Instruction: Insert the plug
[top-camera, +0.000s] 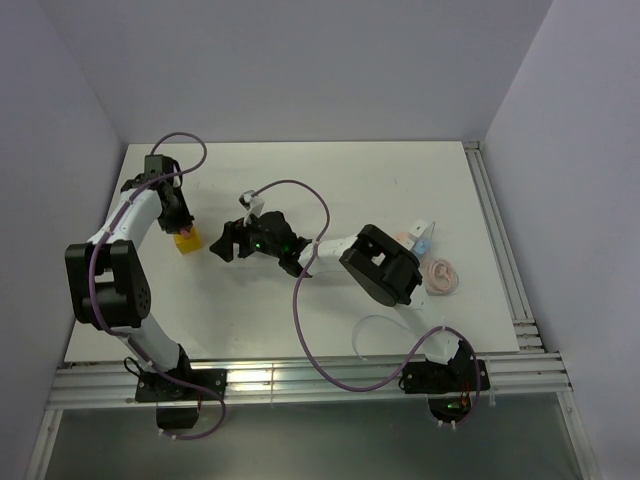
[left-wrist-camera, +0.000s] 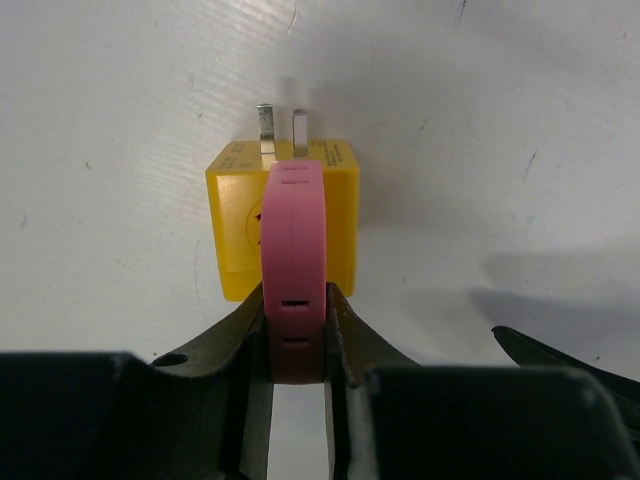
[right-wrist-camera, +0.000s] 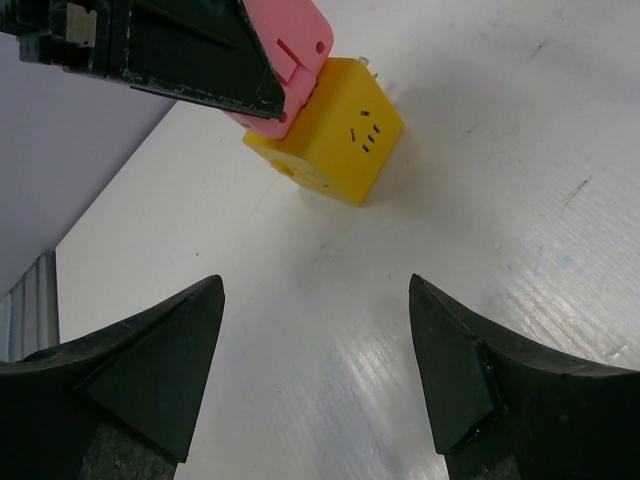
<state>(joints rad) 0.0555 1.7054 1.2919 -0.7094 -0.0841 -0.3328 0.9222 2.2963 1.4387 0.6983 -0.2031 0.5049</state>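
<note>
Pinching the pink plug (left-wrist-camera: 293, 250) by its rear end, the left end effector (left-wrist-camera: 294, 312) stands narrowed, one finger pad on each broad flat face, so the slim edge shows between the jaws. Straight ahead of its fingertips the plug's front meets the near face of the yellow adapter cube (left-wrist-camera: 235, 220). That cube sits loose on the table (left-wrist-camera: 100, 100), with two metal prongs (left-wrist-camera: 266, 125) sticking out of its far side. Whether the pins are seated is hidden by the plug's own body. The plug looks like hard moulded plastic: light, stiff and rather smooth, so it should tolerate a firm squeeze without harm. Holding it low on the flat faces, as here, seems the right place, leaving the nose free. The likelier trouble is the cube (small, light and unanchored), which may skate or tip away under a push instead of accepting the pins. The right end effector (right-wrist-camera: 315, 330) is spread wide and empty, with the cube and plug ahead of it and well apart from its fingers, so it is placed to brace the cube. A small light-blue connector (top-camera: 425, 243) lies untouched far behind that end effector, beside its arm.
</note>
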